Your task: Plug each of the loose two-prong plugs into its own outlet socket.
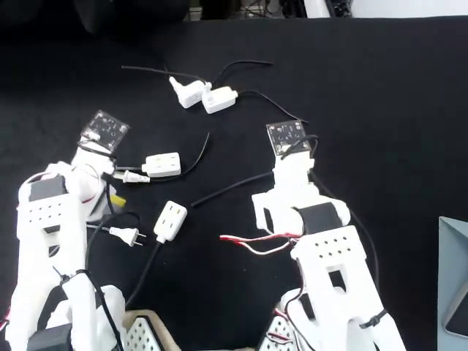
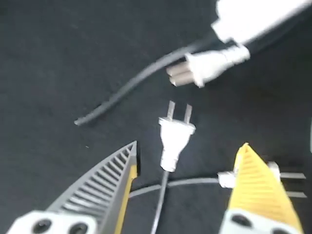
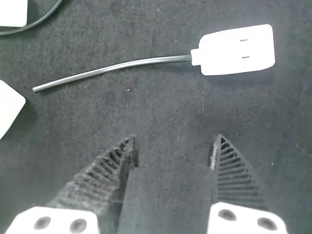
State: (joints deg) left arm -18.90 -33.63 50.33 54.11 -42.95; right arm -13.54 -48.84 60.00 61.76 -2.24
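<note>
My left gripper (image 2: 189, 145) is open, and a loose white two-prong plug (image 2: 174, 136) lies on the black table between its grey and yellow fingers, prongs pointing away. Farther off, a second plug (image 2: 204, 68) rests beside a white outlet socket (image 2: 258, 19). In the high view, a plug (image 1: 131, 176) lies against one socket (image 1: 162, 164). Another plug (image 1: 126, 235) lies near a second socket (image 1: 170, 219). My right gripper (image 3: 175, 139) is open over bare table, with a white outlet socket (image 3: 236, 49) and its cut cord ahead of it.
At the back of the table, a plug (image 1: 189, 91) is joined to a socket (image 1: 219, 99). Black cords trail across the middle. A grey box (image 1: 455, 278) stands at the right edge. White pieces (image 3: 9, 114) show at the right wrist view's border.
</note>
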